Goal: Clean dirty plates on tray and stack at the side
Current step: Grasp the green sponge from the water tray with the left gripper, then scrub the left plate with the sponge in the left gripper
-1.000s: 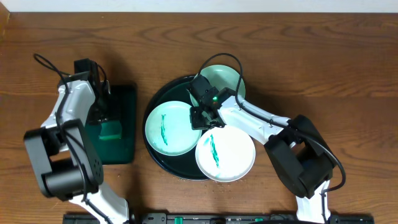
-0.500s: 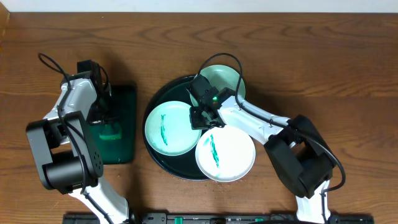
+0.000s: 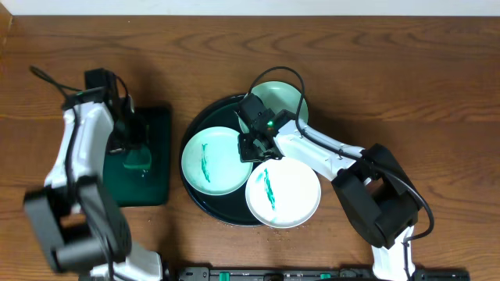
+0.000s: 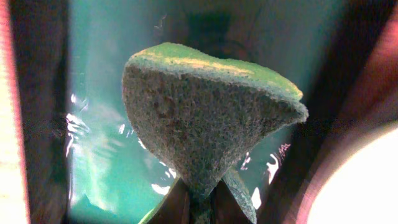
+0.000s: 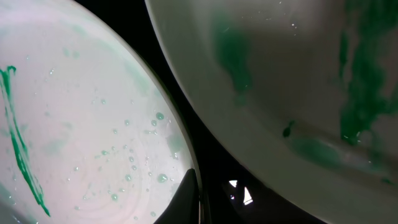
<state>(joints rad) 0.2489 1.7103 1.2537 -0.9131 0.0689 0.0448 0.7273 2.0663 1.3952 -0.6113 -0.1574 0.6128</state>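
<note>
Three dirty plates lie on the round black tray (image 3: 195,125): one at the left (image 3: 211,160), one at the front (image 3: 283,193) and one at the back (image 3: 283,100), the first two showing a green streak. My left gripper (image 3: 134,152) is over the green rectangular tray, shut on a green sponge (image 4: 205,112) that it pinches at the lower corner (image 4: 202,205). My right gripper (image 3: 252,147) is shut, low between the plates. Its fingertips (image 5: 189,196) lie against the rim of a streaked plate (image 5: 74,124); another smeared plate (image 5: 298,93) is close by.
The dark green rectangular tray (image 3: 156,179) holds wet, shiny liquid (image 4: 99,155) under the sponge. Bare wooden table (image 3: 406,86) surrounds both trays. The right arm's cable (image 3: 277,74) arcs over the back plate.
My left gripper has closed on the sponge, and the left arm has lifted it straight up above the green tray. The right arm and the plates have not moved.
</note>
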